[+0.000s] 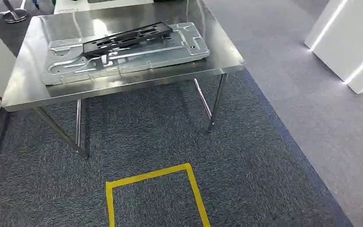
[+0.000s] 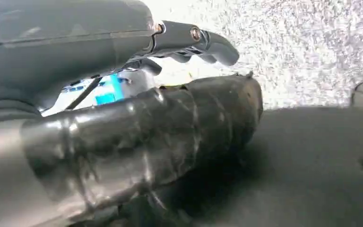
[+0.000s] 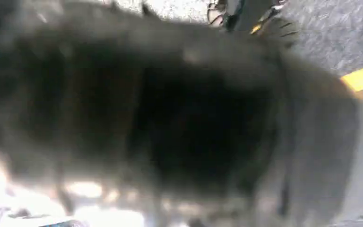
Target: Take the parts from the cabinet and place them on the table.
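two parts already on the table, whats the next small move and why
Probably turn away toward the cabinet for another part: the black part already lies on the silver panel on the steel table, and the left hand appears to hold nothing.

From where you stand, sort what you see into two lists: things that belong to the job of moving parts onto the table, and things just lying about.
Belongs to the job:
- steel table
- silver metal panel lying flat on the table
- black plastic frame resting on the panel

Just lying about:
- yellow tape outline on the carpet
- white lit structure to the right
- round chrome base on the floor beyond the table
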### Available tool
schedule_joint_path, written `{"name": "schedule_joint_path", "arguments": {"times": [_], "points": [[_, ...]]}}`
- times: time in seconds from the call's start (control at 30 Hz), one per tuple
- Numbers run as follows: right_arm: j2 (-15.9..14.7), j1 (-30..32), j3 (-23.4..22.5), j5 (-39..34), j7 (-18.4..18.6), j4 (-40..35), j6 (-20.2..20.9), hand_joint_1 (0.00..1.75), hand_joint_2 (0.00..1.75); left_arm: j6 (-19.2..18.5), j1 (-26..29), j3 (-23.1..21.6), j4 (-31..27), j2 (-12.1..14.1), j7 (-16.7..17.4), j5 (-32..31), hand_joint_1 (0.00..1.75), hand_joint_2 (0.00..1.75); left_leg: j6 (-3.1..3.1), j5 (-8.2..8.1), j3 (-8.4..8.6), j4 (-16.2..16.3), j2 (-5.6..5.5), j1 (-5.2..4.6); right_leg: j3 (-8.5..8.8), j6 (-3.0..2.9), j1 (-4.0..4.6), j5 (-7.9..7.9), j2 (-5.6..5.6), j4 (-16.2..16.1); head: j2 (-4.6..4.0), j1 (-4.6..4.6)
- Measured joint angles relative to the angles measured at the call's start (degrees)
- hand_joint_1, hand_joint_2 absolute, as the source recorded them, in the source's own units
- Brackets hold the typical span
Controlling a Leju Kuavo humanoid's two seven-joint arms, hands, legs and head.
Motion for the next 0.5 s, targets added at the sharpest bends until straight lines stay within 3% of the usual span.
{"name": "schedule_joint_path", "arguments": {"times": [0.03, 0.07, 0.1, 0.13, 0.17, 0.23, 0.27, 0.3, 0.33, 0.37, 0.4, 0.43, 0.47, 0.5], "points": [[0.00, -0.06, -0.20, 0.04, -0.04, 0.00, -0.02, 0.00, 0.00, 0.04, -0.07, 0.00, 0.00, 0.00, 0.00, 0.02, 0.00, 0.00, -0.37, 0.26, -1.25, 0.82, 0.76, 0.19, 2.53, 0.41, -0.37, 2.62, -0.34, -2.20, 0.00, 0.02], [0.00, -0.18, -0.35, 0.07, -0.04, 0.00, -0.04, 0.00, 0.00, 0.07, -0.13, 0.00, 0.00, 0.02, 0.00, 0.02, 0.00, 0.00, -0.69, 0.49, -2.34, 1.64, 1.35, 0.35, 5.91, 0.71, -0.66, 3.61, -1.10, -5.98, 0.00, 0.00], [0.00, -0.33, -0.42, 0.07, -0.04, 0.00, -0.05, 0.00, 0.00, 0.09, -0.28, -0.02, 0.00, 0.04, -0.02, 0.02, 0.00, 0.00, -1.02, 0.61, -2.98, 2.63, 1.78, 0.29, 10.41, 0.86, -0.91, 2.24, -3.01, -11.39, 0.00, 0.02], [0.07, -0.52, -0.42, 0.13, -0.04, 0.00, -0.04, 0.00, 0.00, 0.13, -0.20, -0.02, 0.00, 0.09, -0.02, 0.00, 0.00, 0.00, -1.40, 0.60, -3.76, 3.39, 2.19, 0.17, 13.67, 0.86, -0.34, -0.49, -4.05, -16.89, 0.00, 0.02], [0.07, -0.57, -0.46, 0.15, -0.07, 0.00, -0.04, 0.00, 0.00, 0.15, -0.16, -0.02, 0.00, 0.09, -0.02, 0.02, 0.00, 0.00, -2.01, 1.10, -3.85, 3.60, 2.79, 0.17, 14.16, -0.57, 0.03, -1.60, -3.81, -18.31, 0.00, -0.09], [0.07, -0.44, -0.68, 0.22, -0.07, 0.07, -0.04, 0.00, 0.00, 0.20, -0.25, -0.02, 0.00, 0.13, -0.02, 0.02, 0.00, 0.00, -2.90, 2.14, -3.88, 3.30, 3.86, 0.41, 12.80, -1.54, 0.50, -0.95, -2.92, -17.88, 0.00, -0.05], [0.07, -0.26, -0.81, 0.24, -0.07, 0.11, -0.04, 0.00, 0.00, 0.22, -0.13, -0.02, 0.00, 0.15, -0.02, 0.04, 0.00, 0.00, -3.41, 2.52, -3.93, 3.29, 4.30, 0.44, 12.11, -2.43, 0.29, -0.20, -2.56, -18.37, 0.00, -0.04], [0.24, -0.32, -0.90, 0.35, -0.09, 0.17, -0.02, 0.00, 0.00, 0.22, -0.11, -0.02, 0.02, 0.28, -0.02, 0.02, 0.00, 0.00, -3.88, 0.56, -4.39, 4.11, 1.87, 0.83, 11.65, -2.95, 0.10, 0.52, -2.35, -18.39, 0.00, -0.04], [0.24, -0.56, -0.90, 0.88, -0.44, 0.17, 0.11, 0.00, 0.00, 0.20, -0.09, -0.02, 0.00, 0.28, -0.20, 0.00, 0.00, 0.00, -3.97, -3.06, -5.12, 6.23, -0.69, 0.82, 10.79, -3.39, 0.16, 1.17, -1.95, -18.41, 0.00, -0.04], [0.24, -0.56, -0.92, 2.30, -1.45, 0.17, 0.57, 0.00, 0.00, 0.15, -0.06, -0.02, 0.00, 0.28, -0.39, -0.07, 0.00, 0.00, -3.94, -7.33, -6.13, 10.18, -2.27, 0.76, 9.80, -3.74, 0.38, 2.00, -1.59, -18.37, 0.00, -0.07], [0.24, -0.54, -0.90, 3.74, -2.36, 0.17, 0.85, 0.00, 0.00, 0.09, -0.03, -0.02, 0.00, 0.28, -0.75, -0.09, 0.00, 0.00, -3.84, -10.49, -6.72, 14.36, -2.87, 0.75, 8.81, -4.05, 0.70, 2.78, -1.09, -18.33, 0.00, -0.04], [0.24, -0.57, -0.87, 5.32, -2.95, 0.17, 1.25, 0.00, 0.00, -0.04, -0.01, -0.04, 0.00, 0.28, -0.96, -0.09, 0.00, 0.00, -3.65, -12.00, -6.99, 17.80, -3.05, 0.68, 7.80, -4.23, 1.04, 3.55, -0.46, -18.20, 0.00, -0.04], [0.24, -0.63, -0.87, 7.18, -3.15, 0.17, 1.57, 0.00, 0.00, -0.24, -0.07, -0.07, 0.00, 0.28, -1.20, -0.02, 0.00, 0.00, -3.31, -11.59, -6.56, 19.80, -3.07, 0.53, 6.62, -4.29, 1.30, 4.35, 0.34, -17.99, 0.00, -0.04], [0.24, -0.63, -0.90, 8.80, -2.98, 0.17, 1.77, 0.00, 0.00, -0.52, -0.14, -0.07, 0.00, 0.31, -1.27, 0.15, 0.00, 0.00, -2.94, -9.75, -5.17, 19.46, -3.18, 0.34, 5.76, -4.29, 1.49, 5.05, 1.06, -17.75, 0.00, -0.04]]}}
